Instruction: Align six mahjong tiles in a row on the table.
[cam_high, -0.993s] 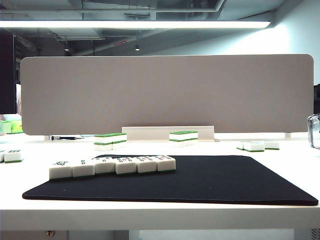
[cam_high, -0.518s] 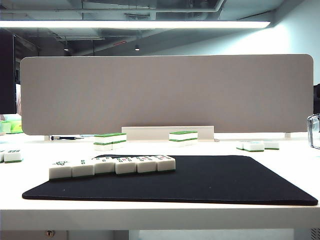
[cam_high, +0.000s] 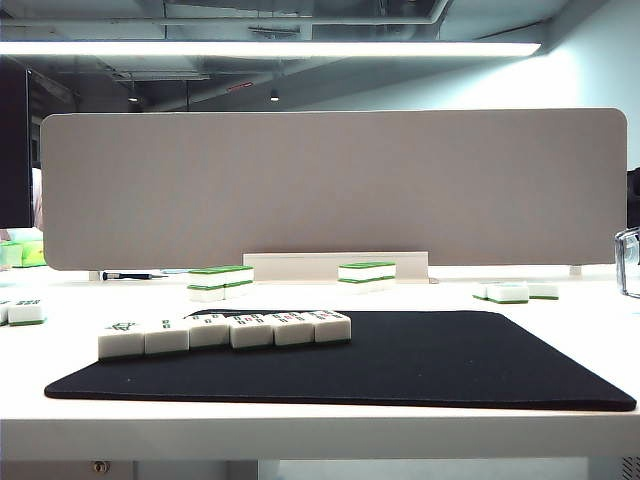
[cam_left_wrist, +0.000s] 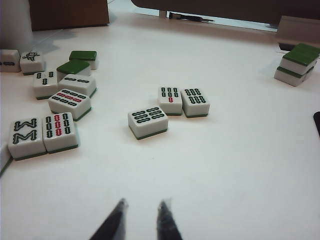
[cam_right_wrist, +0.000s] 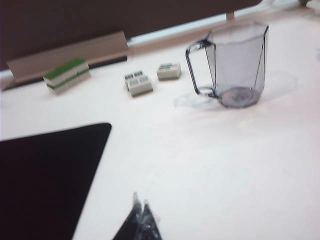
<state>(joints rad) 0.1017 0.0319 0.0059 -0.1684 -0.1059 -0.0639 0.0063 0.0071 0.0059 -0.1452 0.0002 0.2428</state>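
Observation:
Six mahjong tiles (cam_high: 225, 331) stand side by side in one row, white with thin green bases and printed tops, at the back left part of the black mat (cam_high: 400, 360) on the white table (cam_high: 320, 432). Neither gripper shows in the exterior view. My left gripper (cam_left_wrist: 142, 207) hangs over bare table with its fingertips apart and nothing between them, short of a loose tile (cam_left_wrist: 147, 121). My right gripper (cam_right_wrist: 140, 205) has its tips pressed together and holds nothing, beside the mat's corner (cam_right_wrist: 45, 175).
Several loose tiles (cam_left_wrist: 65, 95) and a pair (cam_left_wrist: 183, 100) lie near the left gripper. Green-topped stacks (cam_high: 220, 280) (cam_high: 366, 274) stand by the grey divider (cam_high: 330, 190). A clear jug (cam_right_wrist: 235, 65) and more tiles (cam_right_wrist: 138, 82) sit on the right.

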